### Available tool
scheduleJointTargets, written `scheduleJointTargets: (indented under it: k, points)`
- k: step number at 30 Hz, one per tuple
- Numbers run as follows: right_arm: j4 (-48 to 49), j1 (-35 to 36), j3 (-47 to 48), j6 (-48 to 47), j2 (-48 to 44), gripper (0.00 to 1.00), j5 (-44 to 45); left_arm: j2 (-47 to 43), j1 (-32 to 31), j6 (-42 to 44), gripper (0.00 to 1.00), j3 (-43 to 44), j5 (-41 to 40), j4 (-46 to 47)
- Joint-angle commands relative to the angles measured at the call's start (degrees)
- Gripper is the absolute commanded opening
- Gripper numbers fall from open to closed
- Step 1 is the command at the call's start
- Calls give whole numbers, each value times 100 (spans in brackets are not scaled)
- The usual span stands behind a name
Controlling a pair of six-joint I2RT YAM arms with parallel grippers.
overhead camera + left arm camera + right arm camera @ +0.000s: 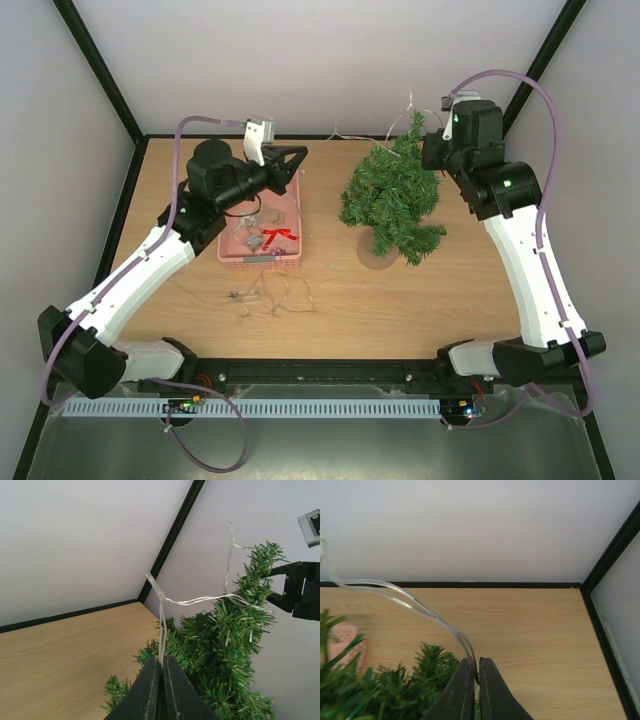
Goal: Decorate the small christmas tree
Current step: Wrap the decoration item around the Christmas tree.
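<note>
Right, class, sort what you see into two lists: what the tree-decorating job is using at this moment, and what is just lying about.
In use: small christmas tree; clear light string, pinched by the left gripper and the right gripper.

Lying about: pink basket; red bow inside it; loose wire in front of the basket.

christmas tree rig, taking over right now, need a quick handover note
Left gripper: shut on the clear light wire.
Right gripper: also shut on clear wire, beside the treetop.
The small christmas tree stands upright, right of the pink basket. More wire lies loose on the table in front of the basket.
Done: wire strung across the top branches.
Left: wind the rest around the tree, then hang the ornaments lying in the basket.
</note>
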Motion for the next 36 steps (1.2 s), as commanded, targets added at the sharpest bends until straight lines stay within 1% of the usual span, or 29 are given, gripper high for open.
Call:
scheduleJointTargets:
  k: [1,5,9,13,16,19,23,25,27,30,32,34,36]
  points:
    - [-308,-14,142,388,-330,4,-509,-193,32,-158,2,-64,367,101]
    - [-271,-13,35,542,-446,6,-681,-156,31,-196,2,-83,473,65]
    - [-21,-13,-130,545,-586,6,-1010,-205,33,-164,2,-176,555,77]
    - [159,-7,-243,722,-756,2,-1304,-307,32,-129,2,-304,602,76]
    - [359,-14,-493,856,-918,2,-1625,-374,36,-130,2,-388,685,134]
    - [693,-13,-904,930,-1137,2,-1529,-399,31,-157,2,-398,752,141]
    - [998,-9,-1219,944,-1344,16,-1495,-442,33,-182,2,-395,949,200]
    - [1251,-14,-1435,761,-1530,22,-1501,-471,35,-217,2,-438,973,294]
    - [1541,-9,-1619,594,-1736,24,-1553,-482,34,-224,2,-446,1012,377]
    - [1969,-14,-1706,426,-2022,25,-1996,-462,32,-227,2,-213,1118,451]
    - [2362,-14,-1892,199,-2303,28,-2381,-497,31,-278,2,-116,1224,719]
    - [2723,-9,-2118,-64,-2527,35,-2666,-517,31,-276,2,-47,1335,971]
    - [2875,-9,-2197,-289,-2656,38,-2840,-490,31,-124,2,246,1379,917]
